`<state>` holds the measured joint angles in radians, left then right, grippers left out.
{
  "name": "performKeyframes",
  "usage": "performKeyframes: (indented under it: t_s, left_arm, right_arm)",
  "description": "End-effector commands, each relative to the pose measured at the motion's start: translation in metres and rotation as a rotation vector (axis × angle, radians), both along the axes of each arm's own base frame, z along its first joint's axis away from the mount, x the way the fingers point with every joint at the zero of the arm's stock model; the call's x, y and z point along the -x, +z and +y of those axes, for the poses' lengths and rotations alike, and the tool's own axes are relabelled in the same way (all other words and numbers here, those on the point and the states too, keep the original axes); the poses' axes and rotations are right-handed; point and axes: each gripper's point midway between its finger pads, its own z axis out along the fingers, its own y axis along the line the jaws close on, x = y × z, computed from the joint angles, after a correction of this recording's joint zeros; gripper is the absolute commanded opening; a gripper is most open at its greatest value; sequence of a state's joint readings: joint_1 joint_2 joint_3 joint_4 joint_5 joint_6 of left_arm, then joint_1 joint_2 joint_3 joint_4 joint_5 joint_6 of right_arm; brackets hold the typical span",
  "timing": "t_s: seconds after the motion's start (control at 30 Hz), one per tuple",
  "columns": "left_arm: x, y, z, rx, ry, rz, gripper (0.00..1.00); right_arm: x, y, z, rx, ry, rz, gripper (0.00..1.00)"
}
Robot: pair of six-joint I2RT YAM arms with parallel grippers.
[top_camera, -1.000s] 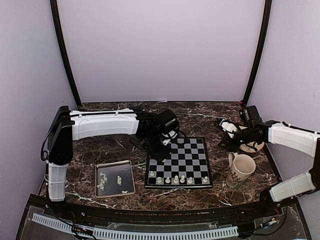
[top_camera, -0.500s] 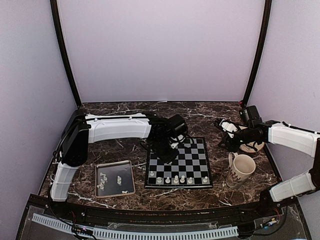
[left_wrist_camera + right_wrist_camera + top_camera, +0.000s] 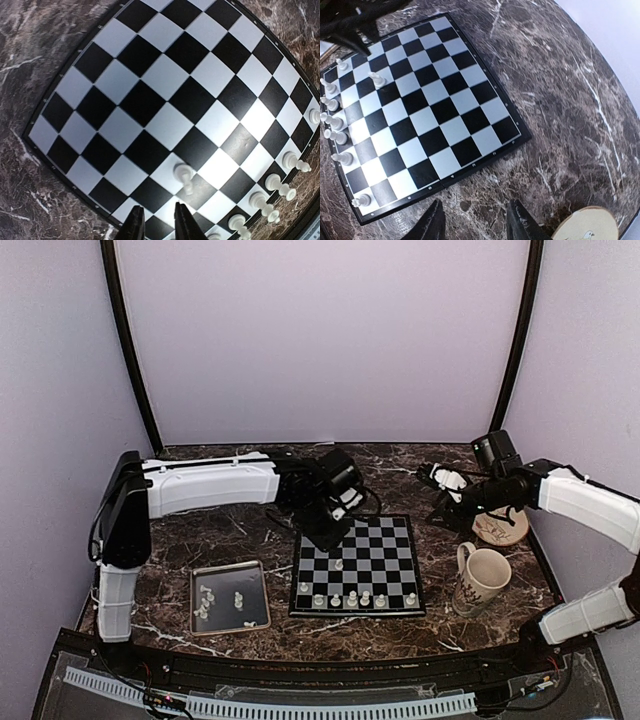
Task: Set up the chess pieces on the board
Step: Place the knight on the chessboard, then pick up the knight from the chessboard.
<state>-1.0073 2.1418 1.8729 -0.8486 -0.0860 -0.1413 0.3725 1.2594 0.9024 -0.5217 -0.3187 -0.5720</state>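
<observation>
The board point(image 3: 385, 552) lies mid-table. Several whitish chess pieces point(image 3: 352, 597) stand along its near edge, and a single piece point(image 3: 339, 564) stands a few rows further in. My left gripper point(image 3: 328, 532) hovers over the board's far left part. In the left wrist view its jaws point(image 3: 157, 225) are open a little, with nothing between them, just short of that single piece point(image 3: 184, 176). My right gripper point(image 3: 443, 502) hangs right of the board. It is open and empty point(image 3: 476, 227) above the marble beside the board point(image 3: 435, 95). More chess pieces point(image 3: 205, 602) lie in the tray.
A silver-rimmed metal tray point(image 3: 255, 575) sits left of the board. A cream mug point(image 3: 481, 580) stands right of the board, with a round saucer point(image 3: 503, 530) behind it. Purple walls close in the dark marble table point(image 3: 400, 465).
My left gripper has opened, left one piece standing on the board and drawn back toward the far left. My right gripper has risen and shifted slightly left.
</observation>
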Motion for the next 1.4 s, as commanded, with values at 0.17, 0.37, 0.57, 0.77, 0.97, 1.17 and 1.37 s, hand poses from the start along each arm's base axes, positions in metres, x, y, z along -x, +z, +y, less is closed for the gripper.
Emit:
performKeyframes:
  t_s: [0.17, 0.37, 0.57, 0.77, 0.97, 1.17, 1.37]
  left_arm:
    - [-0.05, 0.1, 0.061, 0.362, 0.033, -0.207, 0.28]
    - [-0.047, 0.154, 0.084, 0.607, 0.048, -0.365, 0.89]
    - [-0.054, 0.152, 0.113, 0.514, 0.173, -0.397, 0.99]
    - [-0.06, 0.162, 0.153, 0.472, 0.248, -0.622, 0.99]
    - [-0.058, 0.165, 0.172, 0.514, 0.288, -0.704, 0.99]
    - [-0.065, 0.155, 0.175, 0.517, 0.367, -0.621, 0.99]
    - [-0.084, 0.123, 0.187, 0.367, 0.444, -0.548, 0.99]
  right_arm:
    - [0.019, 0.011, 0.074, 0.018, 0.248, 0.061, 0.43]
    - [0.019, 0.006, 0.127, 0.064, 0.361, 0.103, 0.42]
    - [0.019, -0.014, 0.161, 0.115, 0.396, 0.141, 0.41]
    - [0.025, -0.04, 0.185, 0.165, 0.444, 0.186, 0.41]
    - [0.033, -0.063, 0.194, 0.221, 0.476, 0.251, 0.42]
    - [0.04, -0.077, 0.196, 0.255, 0.491, 0.29, 0.43]
    - [0.041, -0.086, 0.202, 0.259, 0.485, 0.311, 0.4]
